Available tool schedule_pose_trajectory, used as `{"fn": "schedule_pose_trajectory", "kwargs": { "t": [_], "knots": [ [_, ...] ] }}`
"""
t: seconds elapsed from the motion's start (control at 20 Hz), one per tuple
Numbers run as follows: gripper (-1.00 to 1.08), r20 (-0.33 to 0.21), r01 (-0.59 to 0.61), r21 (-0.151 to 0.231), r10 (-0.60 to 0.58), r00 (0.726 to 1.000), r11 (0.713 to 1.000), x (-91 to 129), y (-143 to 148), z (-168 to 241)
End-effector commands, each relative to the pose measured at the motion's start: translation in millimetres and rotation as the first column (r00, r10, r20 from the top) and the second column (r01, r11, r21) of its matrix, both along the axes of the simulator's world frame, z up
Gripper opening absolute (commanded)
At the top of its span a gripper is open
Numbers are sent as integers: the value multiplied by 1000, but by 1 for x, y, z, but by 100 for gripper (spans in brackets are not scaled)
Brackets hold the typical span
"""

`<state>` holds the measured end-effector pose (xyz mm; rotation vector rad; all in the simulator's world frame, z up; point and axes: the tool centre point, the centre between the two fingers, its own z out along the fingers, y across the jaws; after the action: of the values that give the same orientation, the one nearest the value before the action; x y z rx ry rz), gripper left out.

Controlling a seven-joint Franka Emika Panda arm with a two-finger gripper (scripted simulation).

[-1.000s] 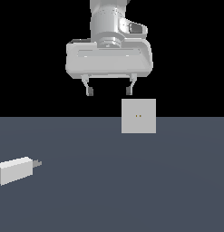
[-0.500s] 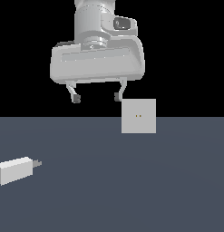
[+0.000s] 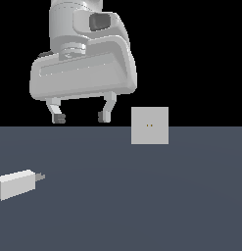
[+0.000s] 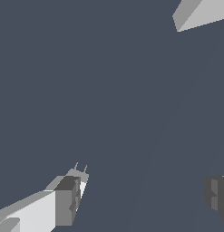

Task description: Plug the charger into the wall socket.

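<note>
In the exterior view, the end effector (image 3: pixel 81 117) is seen raised above the table (image 3: pixel 142 206), its two fingers spread apart with nothing between them. The charger (image 3: pixel 16 184) lies flat near the table's edge at the exterior view's left, below the end effector and off toward that same side, well apart from it. Its long axis runs roughly across the view, with the two short grey prongs pointing toward the exterior view's right. It is shown as a small off-white block. The wall socket (image 3: pixel 150 125) stands upright toward the table's far edge, a flat light-grey square with two tiny dark-orange holes near its centre, just beside the end effector on the exterior view's right.

In the wrist view, the charger (image 4: pixel 77 174) is partly hidden behind one dark fingertip (image 4: pixel 68 199), its prongs showing just past it. A corner of the wall socket (image 4: pixel 199 13) is caught at the picture's edge.
</note>
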<state>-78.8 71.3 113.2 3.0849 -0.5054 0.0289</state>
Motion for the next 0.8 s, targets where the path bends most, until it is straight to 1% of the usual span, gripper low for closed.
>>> {"fn": "schedule_pose_trajectory", "kwargs": {
  "t": [0.0,0.3,0.75],
  "knots": [
    [100,5,43,0,-43,999,999,-6,10,-6],
    [100,16,138,0,-138,990,990,-18,35,-21],
    [100,30,258,0,-258,966,966,-28,68,-41]
  ]
}}
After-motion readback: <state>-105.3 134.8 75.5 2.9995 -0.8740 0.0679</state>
